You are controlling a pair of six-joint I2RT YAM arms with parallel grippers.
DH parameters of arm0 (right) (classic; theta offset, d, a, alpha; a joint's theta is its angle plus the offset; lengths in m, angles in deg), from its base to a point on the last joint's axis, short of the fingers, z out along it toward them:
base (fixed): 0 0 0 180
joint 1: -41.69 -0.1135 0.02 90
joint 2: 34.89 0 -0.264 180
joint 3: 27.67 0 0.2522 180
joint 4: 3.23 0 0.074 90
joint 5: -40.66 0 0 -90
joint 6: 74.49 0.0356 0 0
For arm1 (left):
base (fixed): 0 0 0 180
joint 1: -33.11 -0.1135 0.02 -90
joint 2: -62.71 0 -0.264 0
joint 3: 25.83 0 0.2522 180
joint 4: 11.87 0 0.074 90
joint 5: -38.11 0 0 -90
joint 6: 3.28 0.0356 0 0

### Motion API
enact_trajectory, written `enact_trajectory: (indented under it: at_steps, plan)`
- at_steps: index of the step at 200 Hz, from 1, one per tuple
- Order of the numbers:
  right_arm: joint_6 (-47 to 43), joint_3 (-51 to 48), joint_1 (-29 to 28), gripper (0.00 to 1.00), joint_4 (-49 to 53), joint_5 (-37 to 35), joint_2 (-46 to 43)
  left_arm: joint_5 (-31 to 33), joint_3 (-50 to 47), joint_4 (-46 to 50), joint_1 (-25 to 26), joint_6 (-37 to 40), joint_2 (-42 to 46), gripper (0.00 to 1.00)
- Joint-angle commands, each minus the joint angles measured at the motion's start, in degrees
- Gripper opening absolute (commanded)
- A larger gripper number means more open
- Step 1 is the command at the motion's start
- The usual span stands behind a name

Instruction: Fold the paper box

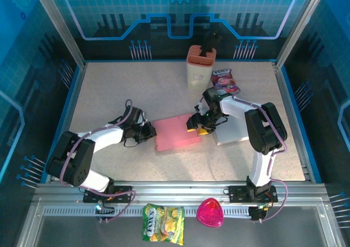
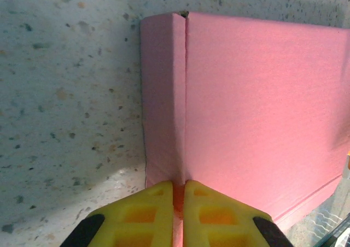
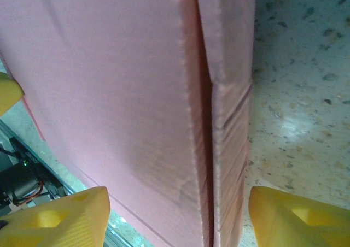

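Speckled tabletop (image 1: 109,94) in a blue-walled cell: a pink paper box (image 1: 176,133) lies at its centre, between the two arms. The left gripper (image 2: 179,188) pinches the box's left edge, fingers together on the fold, while the right gripper (image 3: 178,195) stands spread wide astride the opposite edge. A beige bin (image 1: 200,66) and a snack packet (image 1: 225,78) sit by the far wall.

The 2 arms bend inward toward each other. The left end effector (image 1: 149,131) sits low, its yellow fingers (image 2: 147,211) pinched tight on an edge of the paper box (image 1: 176,133). The right end effector (image 1: 197,124) points down, its fingers (image 3: 60,217) spread wide apart.
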Motion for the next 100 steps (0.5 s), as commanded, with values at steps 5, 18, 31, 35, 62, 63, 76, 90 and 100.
enact_trajectory:
  at_steps: [5, 18, 31, 35, 62, 63, 76, 90, 100]
  plan:
    - [-2.1, 1.4, 0.9, 0.69, 0.4, 2.1, 0.8, 1.6, -2.5, 3.5, -1.3, -0.8, -0.1, 0.10]
    - [-2.5, 1.4, 0.9, 0.69, -0.2, 3.0, 1.0, 1.6, -2.7, 3.5, -1.4, -0.9, -0.1, 0.10]
    - [-2.9, 1.9, 0.9, 0.70, -0.8, 4.6, 1.6, 1.6, -3.1, 3.1, -1.8, -1.2, 0.0, 0.09]
    - [-3.2, 2.2, 0.9, 0.70, -0.9, 5.3, 1.9, 1.5, -3.4, 2.9, -2.0, -1.3, 0.1, 0.09]
    - [-5.2, 4.9, 0.7, 0.70, -0.8, 9.0, 3.7, 1.4, -5.1, 2.0, -3.3, -2.5, 1.0, 0.09]
    - [-5.2, 5.0, 0.6, 0.70, -0.8, 9.1, 3.7, 1.5, -5.2, 2.0, -3.3, -2.5, 1.0, 0.09]
    - [-5.6, 6.4, 0.4, 0.70, -0.2, 9.6, 4.3, 1.4, -5.8, 1.7, -4.0, -2.8, 1.4, 0.09]
    - [-5.8, 7.3, 0.1, 0.70, 0.1, 10.0, 5.0, 1.4, -6.4, 1.4, -4.7, -3.0, 1.8, 0.09]
    - [-5.9, 7.6, 0.1, 0.70, 0.2, 10.1, 5.2, 1.3, -6.8, 1.2, -5.2, -3.3, 1.9, 0.08]
